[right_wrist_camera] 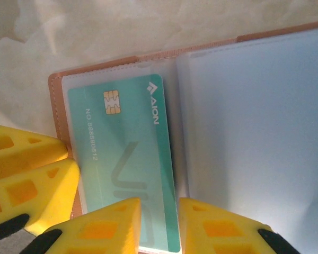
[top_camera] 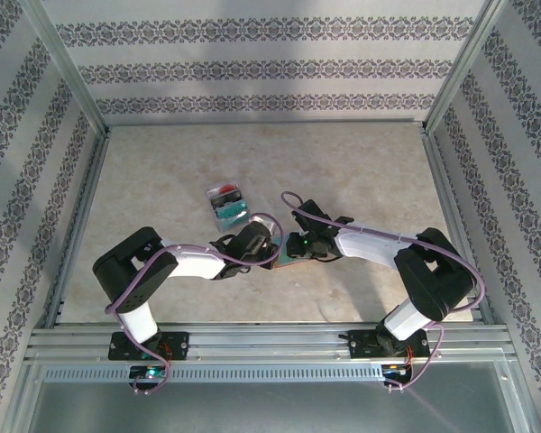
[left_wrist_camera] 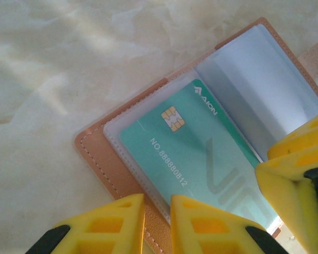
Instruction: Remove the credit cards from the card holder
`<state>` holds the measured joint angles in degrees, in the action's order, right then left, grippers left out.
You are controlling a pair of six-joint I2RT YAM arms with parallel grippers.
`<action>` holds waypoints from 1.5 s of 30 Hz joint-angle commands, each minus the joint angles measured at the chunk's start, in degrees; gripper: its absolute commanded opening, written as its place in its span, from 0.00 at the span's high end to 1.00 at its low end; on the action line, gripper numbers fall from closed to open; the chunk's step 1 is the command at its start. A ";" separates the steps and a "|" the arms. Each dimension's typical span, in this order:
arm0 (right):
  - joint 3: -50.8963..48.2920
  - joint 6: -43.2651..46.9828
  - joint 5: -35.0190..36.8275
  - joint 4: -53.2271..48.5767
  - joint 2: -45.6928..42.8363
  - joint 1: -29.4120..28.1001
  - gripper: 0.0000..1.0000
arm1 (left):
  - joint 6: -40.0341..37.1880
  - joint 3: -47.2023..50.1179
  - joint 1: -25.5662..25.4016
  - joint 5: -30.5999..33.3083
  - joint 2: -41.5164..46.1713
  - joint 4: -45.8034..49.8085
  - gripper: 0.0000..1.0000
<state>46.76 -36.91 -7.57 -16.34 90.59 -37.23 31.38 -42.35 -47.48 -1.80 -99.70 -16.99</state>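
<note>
Largest first: pale tabletop (top_camera: 162, 180), walled on three sides. Bolted at its near edge, two arms, bent inward so that the wrists meet near the middle of the near half, most likely to work one small thing from both sides.

Between them, lying open and flat: one card holder (left_wrist_camera: 95, 153), brown leather with clear sleeves. Laid open, by the look of it, to expose the sleeve mouths.

Flanked by two grippers. Left gripper (left_wrist_camera: 158, 203) set at the holder's leather edge, jaws almost together with a narrow slit between; probably placed there to pin the holder down. Not yet pinching. Right gripper (right_wrist_camera: 160, 206) set over the end of the sleeved card, jaws likewise nearly closed, the card's edge showing in the slit; seemingly lined up to draw it out. Not yet gripping.

Towards the middle of the tabletop, well apart from the holder: one small clear plastic box of cards (top_camera: 226, 203), red, white, dark and teal; exact count too small to read.

Inside the holder: one teal card (left_wrist_camera: 185, 153), chip uppermost. Beside it, one empty sleeve (right_wrist_camera: 254, 132).
</note>
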 commanded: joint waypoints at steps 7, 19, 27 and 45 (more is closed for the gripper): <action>-1.62 0.71 -2.25 2.86 2.29 1.33 0.72 | 0.79 -0.90 0.90 -1.70 -1.79 -0.14 0.81; -6.77 -1.40 -12.11 14.00 -0.34 3.85 0.74 | 0.17 -1.22 0.90 -1.98 -2.15 1.17 0.83; -11.00 -4.97 -19.19 22.20 -3.82 6.62 0.74 | -0.03 -1.41 0.90 -2.15 -2.34 1.53 0.88; -15.48 -11.85 -27.93 39.49 -0.33 8.52 0.71 | -0.44 -1.25 0.90 -2.55 -2.12 1.44 0.88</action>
<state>31.31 -47.09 -30.85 14.22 89.27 -28.58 31.55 -43.00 -46.72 -2.09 -100.60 -16.97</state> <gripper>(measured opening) 0.287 0.124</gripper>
